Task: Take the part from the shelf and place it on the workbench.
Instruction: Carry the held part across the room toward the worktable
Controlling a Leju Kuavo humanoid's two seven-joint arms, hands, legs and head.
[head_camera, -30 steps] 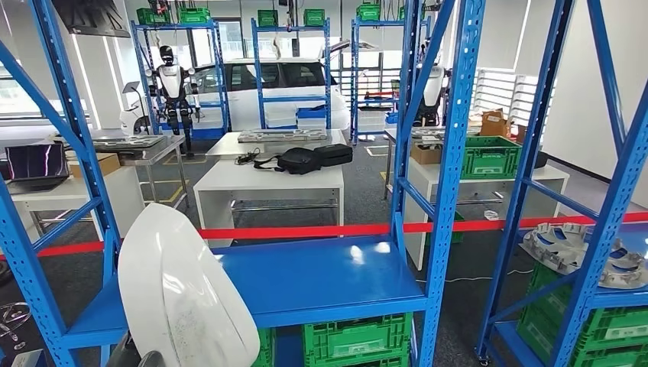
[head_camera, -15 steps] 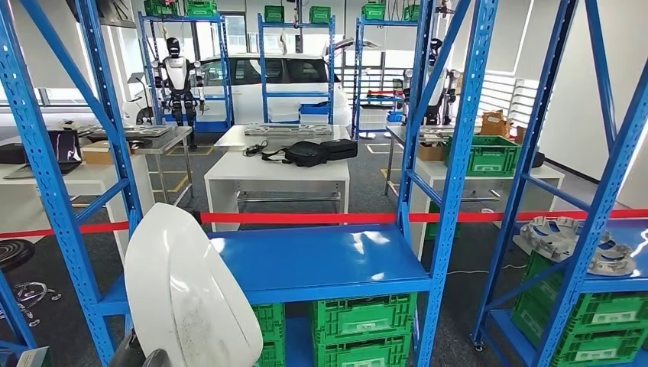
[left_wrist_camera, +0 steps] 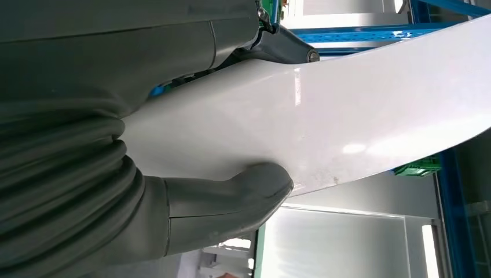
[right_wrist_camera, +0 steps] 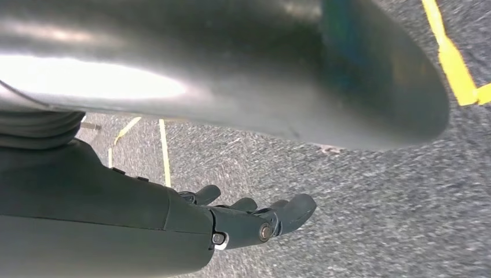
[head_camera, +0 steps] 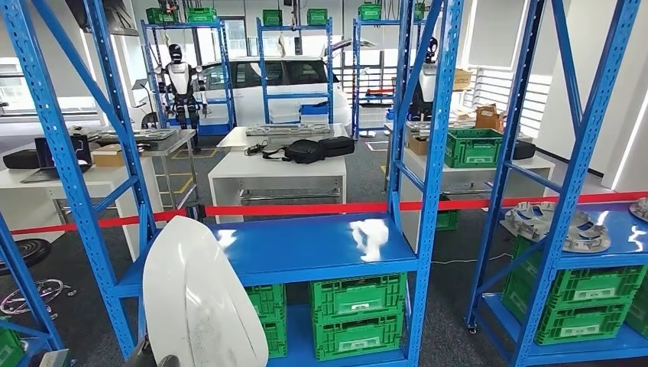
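The robot's left hand (left_wrist_camera: 173,191) is gripping a large, smooth white curved panel part (head_camera: 200,300), its thick grey thumb (left_wrist_camera: 255,188) pressing on one face while darker fingers (left_wrist_camera: 284,46) are clamping the other. In the head view the part is rising upright at lower left, in front of the blue metal shelf (head_camera: 321,248), covering part of the shelf's left end. The right hand (right_wrist_camera: 255,223) is hanging over grey speckled floor (right_wrist_camera: 370,220) with yellow lines, fingers loosely apart and holding nothing. Green plastic crates (head_camera: 355,313) are sitting under the shelf. A red barrier tape (head_camera: 306,209) is stretching behind it, before a white table (head_camera: 275,172) carrying a black bag (head_camera: 306,151). Round grey metal castings (head_camera: 554,225) are lying on the neighbouring shelf to the right.
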